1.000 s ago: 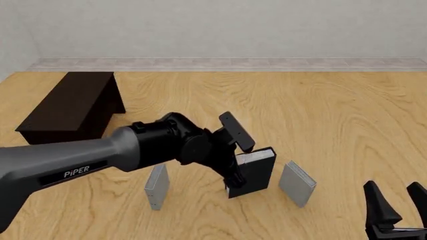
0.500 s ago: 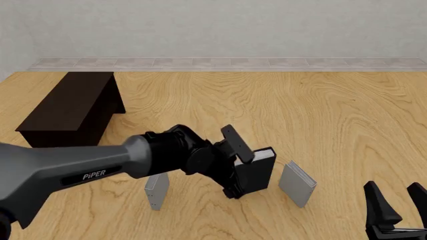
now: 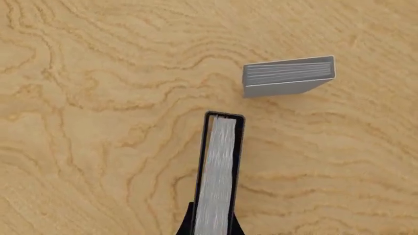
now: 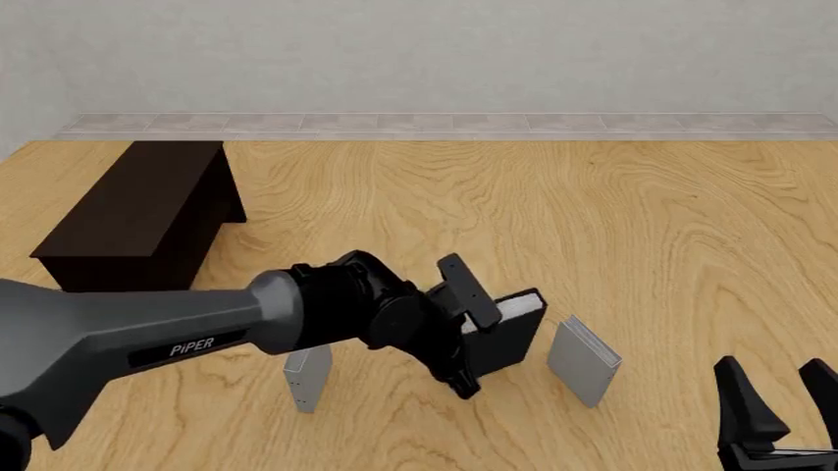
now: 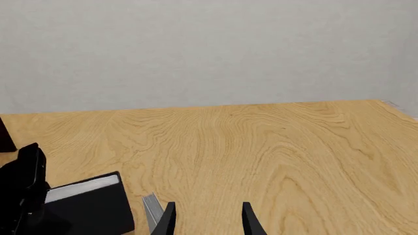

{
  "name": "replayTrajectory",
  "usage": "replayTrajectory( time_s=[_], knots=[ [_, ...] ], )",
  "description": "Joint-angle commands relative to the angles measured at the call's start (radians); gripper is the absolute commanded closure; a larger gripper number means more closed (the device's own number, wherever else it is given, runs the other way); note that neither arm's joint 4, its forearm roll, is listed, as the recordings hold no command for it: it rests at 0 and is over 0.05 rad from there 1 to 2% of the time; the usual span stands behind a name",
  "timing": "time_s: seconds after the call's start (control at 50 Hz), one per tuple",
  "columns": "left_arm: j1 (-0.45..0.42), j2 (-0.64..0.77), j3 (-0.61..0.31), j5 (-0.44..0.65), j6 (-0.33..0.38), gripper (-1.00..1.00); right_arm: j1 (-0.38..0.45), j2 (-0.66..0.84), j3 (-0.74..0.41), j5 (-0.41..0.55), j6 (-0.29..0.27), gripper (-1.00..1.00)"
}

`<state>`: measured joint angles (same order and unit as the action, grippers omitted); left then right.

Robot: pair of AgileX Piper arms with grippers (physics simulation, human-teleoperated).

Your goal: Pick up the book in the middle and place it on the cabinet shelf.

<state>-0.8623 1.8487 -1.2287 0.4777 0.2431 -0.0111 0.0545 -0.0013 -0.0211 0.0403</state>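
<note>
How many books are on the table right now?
3: the black book in the middle at the left gripper, one grey book to its left, another grey book to its right.

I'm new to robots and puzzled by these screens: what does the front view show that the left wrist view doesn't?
Only the front view shows the dark cabinet shelf, the grey book on the left, the left arm reaching to the middle book, the wall, and the idle right gripper, open.

Only the left wrist view shows the black book's white page edges close up from above, between the left gripper's fingers.

Both show the black book, the grey book on the right, and the wooden table.
</note>
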Motion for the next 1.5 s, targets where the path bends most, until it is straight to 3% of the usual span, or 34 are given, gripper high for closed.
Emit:
replayTrajectory(
  time_s=[0.02, 0.22, 0.28, 0.42, 0.62, 0.74, 0.8, 0.92, 1.14, 1.16, 1.4, 1.5],
  knots=[
    [-0.015, -0.037, -0.017, 0.006, 0.017, 1.0, 0.0, -0.003, 0.001, 0.002, 0.0, -1.0],
    [0.0, -0.083, -0.029, 0.014, 0.052, 1.0, -0.001, -0.005, 0.001, 0.005, 0.001, -1.0],
    [0.008, -0.111, -0.019, 0.009, 0.091, 1.0, -0.001, -0.006, 0.0, 0.006, 0.0, -1.0],
    [-0.001, -0.15, -0.044, 0.029, 0.086, 1.0, -0.001, -0.007, 0.0, 0.007, 0.0, -1.0],
    [0.014, -0.208, -0.002, 0.026, 0.119, 1.0, -0.001, -0.004, -0.001, 0.004, 0.001, -1.0],
    [0.04, -0.247, 0.022, 0.017, 0.162, 1.0, -0.001, -0.007, -0.001, 0.007, -0.001, -1.0],
    [0.079, -0.284, 0.041, 0.001, 0.22, 1.0, -0.002, 0.001, -0.001, 0.0, 0.0, -1.0],
    [0.072, -0.341, 0.044, 0.016, 0.256, 1.0, -0.002, -0.005, -0.001, 0.005, 0.0, -1.0],
    [0.154, -0.431, -0.026, 0.077, 0.341, 1.0, -0.003, -0.008, 0.0, 0.008, 0.0, -1.0],
    [0.167, -0.449, -0.013, 0.07, 0.38, 1.0, -0.003, -0.011, -0.001, 0.012, 0.0, -1.0],
    [0.276, -0.493, -0.076, 0.128, 0.413, 1.0, -0.003, -0.023, 0.001, 0.022, 0.001, -1.0],
    [0.379, -0.504, -0.092, 0.127, 0.461, 1.0, -0.004, -0.024, 0.0, 0.023, 0.001, -1.0]
  ],
)
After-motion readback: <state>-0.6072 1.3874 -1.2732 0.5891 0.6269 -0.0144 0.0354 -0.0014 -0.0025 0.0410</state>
